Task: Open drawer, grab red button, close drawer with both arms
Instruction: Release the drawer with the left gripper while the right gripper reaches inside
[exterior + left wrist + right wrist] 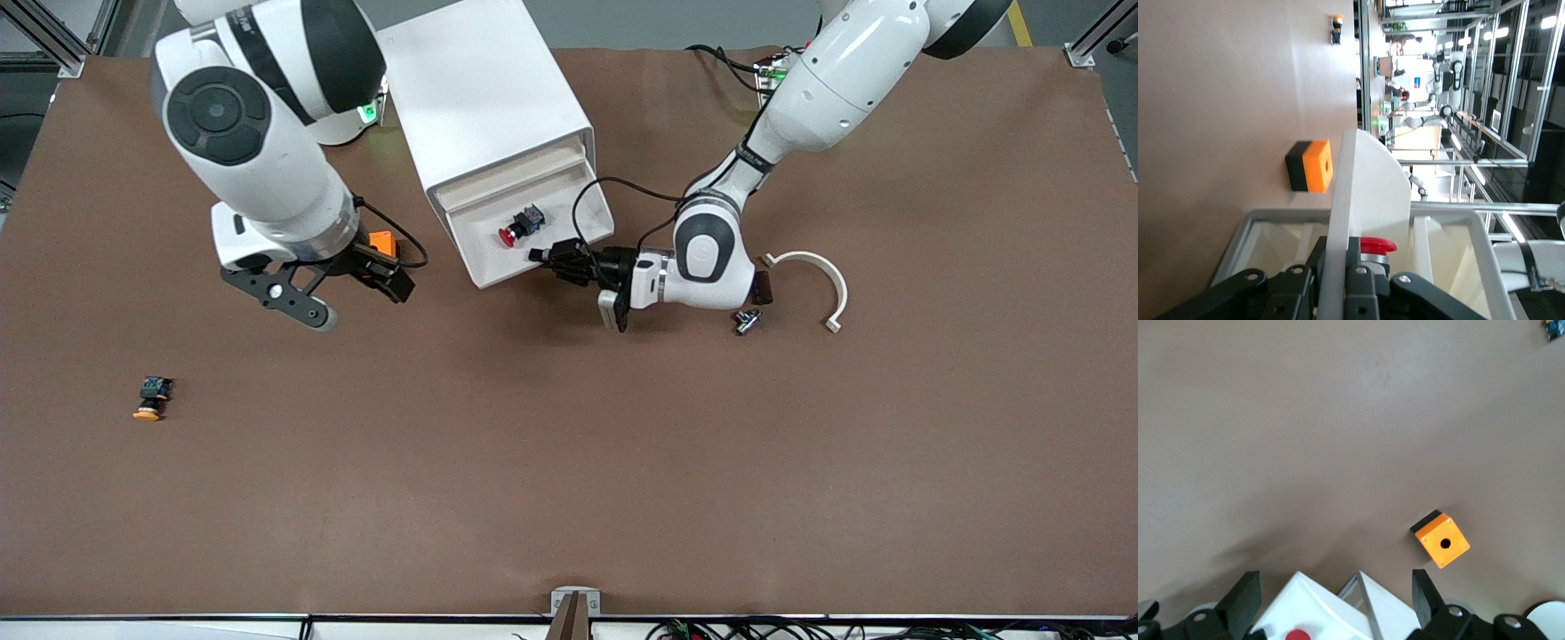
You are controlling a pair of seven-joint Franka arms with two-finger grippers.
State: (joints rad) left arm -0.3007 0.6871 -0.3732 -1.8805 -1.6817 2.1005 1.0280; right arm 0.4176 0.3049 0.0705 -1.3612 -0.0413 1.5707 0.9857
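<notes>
1. The drawer point(533, 233) of the white cabinet point(484, 107) stood pulled out on the brown counter point(569, 462), its front panel toward the front camera.
2. The button point(520, 224), red cap and dark body, lay on its side inside the open drawer, untouched by either arm.
3. The left pincer point(544, 256) was near the middle of the drawer's front, its fingers clamped tight on the drawer's front wall.
4. The right pincer point(356, 298) hung over the counter beside the cabinet, toward the right arm's end, its fingers spread wide and holding nothing.
5. An orange box point(382, 242) with a hole sat on the counter under the right wrist.
6. An orange-capped button point(153, 397) lay near the right arm's end, nearer the front camera.
7. A white curved piece point(822, 277) and a small metal part point(747, 320) lay beside the left arm.
</notes>
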